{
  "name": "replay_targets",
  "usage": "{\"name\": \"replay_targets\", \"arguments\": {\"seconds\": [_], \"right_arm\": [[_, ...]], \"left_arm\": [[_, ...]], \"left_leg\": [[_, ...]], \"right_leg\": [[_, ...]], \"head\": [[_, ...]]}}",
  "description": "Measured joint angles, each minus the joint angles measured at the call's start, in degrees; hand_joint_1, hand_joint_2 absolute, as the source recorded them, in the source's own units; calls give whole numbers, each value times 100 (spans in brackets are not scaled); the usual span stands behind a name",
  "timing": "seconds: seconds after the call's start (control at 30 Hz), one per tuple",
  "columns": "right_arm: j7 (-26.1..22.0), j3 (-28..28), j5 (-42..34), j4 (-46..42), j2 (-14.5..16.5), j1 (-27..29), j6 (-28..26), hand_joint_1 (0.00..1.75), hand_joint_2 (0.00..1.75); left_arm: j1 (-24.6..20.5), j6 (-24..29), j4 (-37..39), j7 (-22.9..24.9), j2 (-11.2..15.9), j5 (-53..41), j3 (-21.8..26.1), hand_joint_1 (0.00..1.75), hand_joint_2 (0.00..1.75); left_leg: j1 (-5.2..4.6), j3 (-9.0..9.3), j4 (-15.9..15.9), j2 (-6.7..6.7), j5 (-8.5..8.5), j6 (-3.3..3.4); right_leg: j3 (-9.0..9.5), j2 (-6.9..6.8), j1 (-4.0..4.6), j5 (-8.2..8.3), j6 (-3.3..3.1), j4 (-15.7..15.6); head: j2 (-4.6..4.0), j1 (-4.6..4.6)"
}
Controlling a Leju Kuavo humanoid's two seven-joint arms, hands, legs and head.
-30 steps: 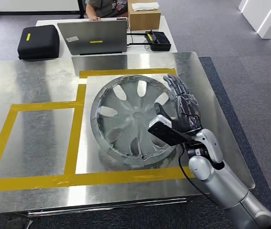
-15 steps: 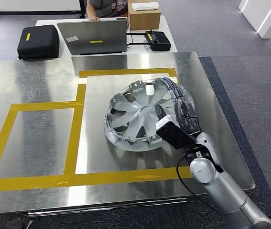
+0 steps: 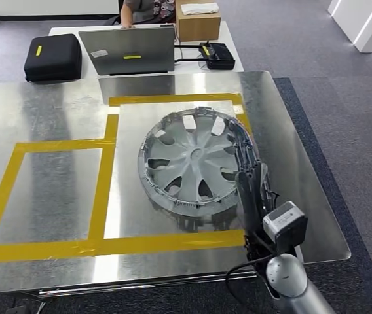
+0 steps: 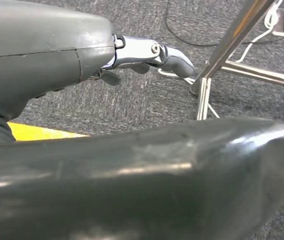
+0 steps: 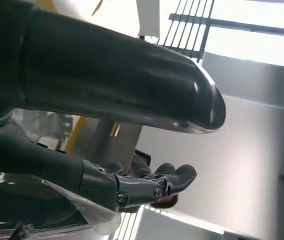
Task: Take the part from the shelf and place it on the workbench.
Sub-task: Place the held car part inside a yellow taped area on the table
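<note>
Head view: the silver wheel cover (image 3: 192,162) is seen lying on the metal counter (image 3: 46,118), inside the rectangle marked with yellow tape (image 3: 106,175). Its far side looks lifted a little, but this cannot be told for sure. The right hand (image 3: 249,173) is placed at the cover's right rim, the dark fingers (image 3: 239,140) stretched along the edge and touching it. Whether the rim is really gripped cannot be told. The left hand (image 4: 148,52) is seen in the left wrist view above grey carpet, fingers extended, nothing held. A laptop (image 3: 127,49) and a black case (image 3: 53,57) are seen on the table behind.
</note>
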Motion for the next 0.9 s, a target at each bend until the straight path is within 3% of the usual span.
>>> {"name": "replay_targets", "arguments": {"seconds": [0.2, 0.27, 0.3, 0.37, 0.4, 0.43, 0.47, 0.5, 0.6, 0.63, 0.73, 0.8, 0.9], "right_arm": [[-270, 154, -238, -407, 10, 432, 24, 0, 0], [-329, 193, -298, -502, 9, 563, 27, 0, 0], [-355, 210, -326, -538, 9, 623, 22, 0, 0], [-393, 240, -381, -578, 8, 731, -2, 0, 0], [-405, 251, -404, -584, 8, 782, -18, 0, 0], [-411, 260, -423, -588, 8, 829, -31, 0, 0], [-415, 267, -441, -593, 8, 864, -38, 0, 0], [-420, 273, -463, -602, 8, 885, -39, 0, 0], [-445, 284, -543, -635, 8, 907, -12, 0, 0], [-453, 288, -570, -643, 8, 914, 4, 0, 0], [-483, 299, -647, -651, 8, 951, 44, 0, 0], [-500, 305, -678, -651, 8, 974, 56, 0, 0], [-507, 309, -706, -651, 8, 1011, 62, 0, 0]], "left_arm": [[10, -10, 0, -1, -17, 61, 77, 0, 0], [13, -16, -3, -2, -36, 69, 96, 0, 0], [14, -24, -5, -2, -48, 73, 105, 0, 0], [16, -39, -12, -2, -70, 79, 130, 0, 0], [20, -46, -14, -2, -78, 79, 145, 0, 0], [25, -51, -18, -2, -85, 79, 157, 0, 0], [30, -55, -22, -2, -93, 79, 167, 0, 0], [35, -58, -29, -2, -103, 79, 175, 0, 0], [41, -62, -56, -2, -130, 80, 192, 0, 0], [44, -63, -69, -2, -136, 80, 203, 0, 0], [67, -76, -116, -1, -161, 89, 240, 0, 0], [88, -84, -146, -1, -181, 96, 260, 0, 0], [98, -90, -196, 0, -198, 99, 285, 0, 0]], "left_leg": [[-24, 16, 10, 5, -32, 73], [3, 58, -62, 20, -4, 114], [19, 77, -98, 31, 10, 135], [23, 81, -114, 49, 17, 150], [23, 76, -113, 57, 19, 149], [23, 73, -113, 63, 22, 144], [25, 70, -112, 68, 28, 134], [28, 69, -112, 70, 38, 118], [28, 66, -106, 65, 87, 35], [26, 64, -101, 61, 113, -6], [45, 40, -108, 58, 162, -142], [59, -53, 118, 66, -113, -206], [64, -325, 1162, 73, -868, -256]], "right_leg": [[35, 5, -31, -15, 62, -24], [12, -2, -31, -134, 86, 90], [-77, -7, -29, -290, 93, 307], [-421, -14, -34, -695, 102, 1037], [-594, -15, -38, -827, 107, 1387], [-689, -16, -42, -843, 111, 1579], [-674, -18, -46, -738, 111, 1550], [-545, -23, -51, -540, 107, 1291], [2, -41, -41, -18, 65, 228], [46, -38, -26, 38, 39, 94], [-62, -25, -7, 116, -80, 72], [-106, -42, -22, 206, -187, 55], [-241, -61, -3, 336, -251, 72]], "head": [[0, -1], [0, 7], [0, 12], [0, 18], [0, 17], [0, 17], [0, 17], [0, 17], [0, 16], [0, 17], [0, 13], [0, -1], [0, -19]]}}
